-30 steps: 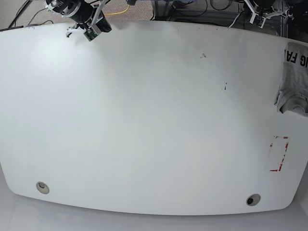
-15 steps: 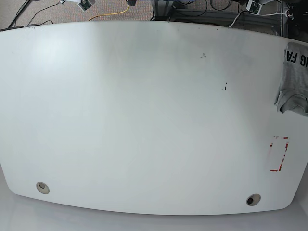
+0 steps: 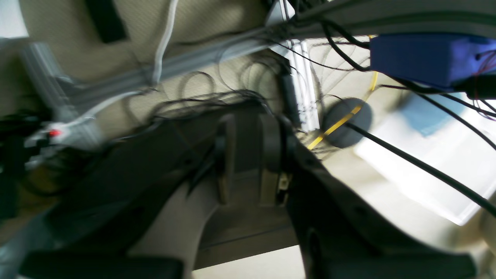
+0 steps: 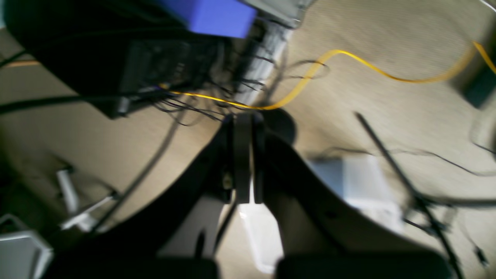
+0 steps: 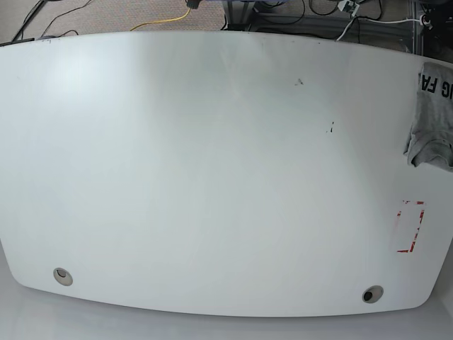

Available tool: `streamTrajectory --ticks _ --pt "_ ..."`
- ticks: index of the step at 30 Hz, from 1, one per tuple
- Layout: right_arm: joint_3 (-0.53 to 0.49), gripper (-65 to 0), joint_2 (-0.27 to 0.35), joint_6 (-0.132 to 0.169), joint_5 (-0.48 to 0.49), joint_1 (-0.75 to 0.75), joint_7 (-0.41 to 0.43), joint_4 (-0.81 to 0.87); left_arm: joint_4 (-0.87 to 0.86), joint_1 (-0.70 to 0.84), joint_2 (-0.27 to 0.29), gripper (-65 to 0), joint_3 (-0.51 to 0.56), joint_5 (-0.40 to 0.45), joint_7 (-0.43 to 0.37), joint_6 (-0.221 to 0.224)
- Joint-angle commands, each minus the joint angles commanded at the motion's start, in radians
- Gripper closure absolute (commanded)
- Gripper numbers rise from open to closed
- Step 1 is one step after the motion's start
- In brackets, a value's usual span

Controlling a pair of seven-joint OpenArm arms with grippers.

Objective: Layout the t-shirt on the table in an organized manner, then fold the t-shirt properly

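T-shirt (image 5: pixel 432 113) bunched at far right edge of table (image 5: pixel 212 177), lettering partly visible, part running out of base view. Left gripper (image 3: pixel 252 162) jaws slightly open, holding nothing, blurred, over beige floor with dark cables (image 3: pixel 418 166) and yellow cable (image 3: pixel 341 122). Right gripper (image 4: pixel 244 155) jaws together, empty, above carpet and yellow cable (image 4: pixel 348 58). Only tip of one gripper in base view. Red tape rectangle (image 5: pixel 410 227) below shirt, apart from it
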Motion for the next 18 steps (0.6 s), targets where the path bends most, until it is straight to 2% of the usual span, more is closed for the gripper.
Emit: streamTrajectory --ticks 1,6,10,16,18 --pt "-0.009 -0.5 0.000 -0.001 0.000 0.021 0.011 -0.040 -0.026 -0.014 0.000 -9.3 0.005 0.003 -0.003 0.000" --pt "-0.058 -0.5 0.005 -0.056 0.000 0.114 0.071 -0.224 -0.173 -0.117 -0.006 -9.3 0.008 0.023 -0.005 0.002" --pt "-0.095 -0.5 0.005 -0.090 0.000 0.183 0.075 -0.331 -0.311 -0.195 -0.021 -9.3 0.020 0.061 -0.008 0.002" --pt "-0.103 -0.5 -0.002 -0.117 0.000 0.272 0.075 -0.451 -0.479 -0.308 -0.037 -9.3 0.028 0.064 -0.008 0.005" --pt "-0.103 -0.5 -0.014 -0.128 -0.002 0.313 0.075 -0.505 -0.542 -0.350 -0.043 -9.3 0.029 0.066 -0.008 0.023"
